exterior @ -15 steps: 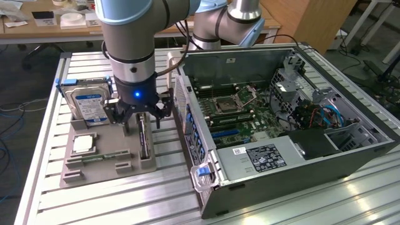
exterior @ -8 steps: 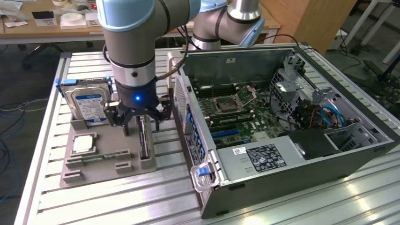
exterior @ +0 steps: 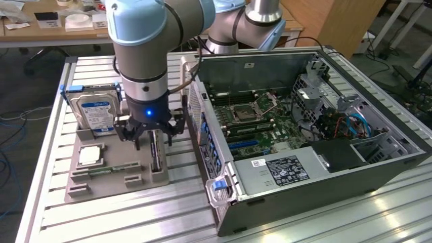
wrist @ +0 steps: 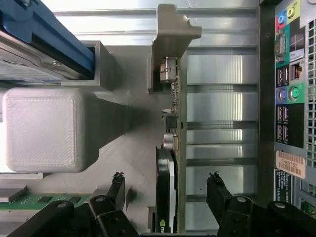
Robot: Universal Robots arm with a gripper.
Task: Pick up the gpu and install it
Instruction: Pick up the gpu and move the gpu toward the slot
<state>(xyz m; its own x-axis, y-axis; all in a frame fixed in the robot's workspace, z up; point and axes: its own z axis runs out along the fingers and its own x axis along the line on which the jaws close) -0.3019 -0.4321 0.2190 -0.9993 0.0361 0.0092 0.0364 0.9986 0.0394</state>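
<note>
One UR arm w/ gripper (exterior: pixel 154 143) hung straight down over the gray holder tray (exterior: pixel 115 188) on the slatted alu table (exterior: pixel 135 218), at the exterior view's left. The gpu (exterior: pixel 157 161) stood on edge in a narrow slot at the tray's side nearest the pc case (exterior: pixel 324 198), directly under the gripper. It was a thin dark card, seen almost edge-on.

In the wrist view the gripper (wrist: pixel 165 190) straddled the gpu (wrist: pixel 174 148). One black fingertip (wrist: pixel 117 183) sat on the tray side of the card, the other on the case side. Fingers were spread wide, w/ a clear gap btwn each tip and the card, so nothing was grasped. The card's metal bracket (wrist: pixel 173 34) was at its far end from the fingers, and small components showed along the board edge.

Other parts in the tray (wrist: pixel 133 158):
- hard drive (exterior: pixel 94 114) w/ blue-white label, upright at the back; its blue edge (wrist: pixel 44 34) showed in the wrist view
- cpu (exterior: pixel 90 156) lying flat, mid tray
- green ram stick (exterior: pixel 108 169) near the front, also caught by the wrist cam (wrist: pixel 39 200)

The pc case lay w/ its side open, motherboard (exterior: pixel 250 116) exposed. Its rear i/o panel (wrist: pixel 289 98) faced the tray, just beside the gpu slot across a strip of table (wrist: pixel 222 74).
</note>
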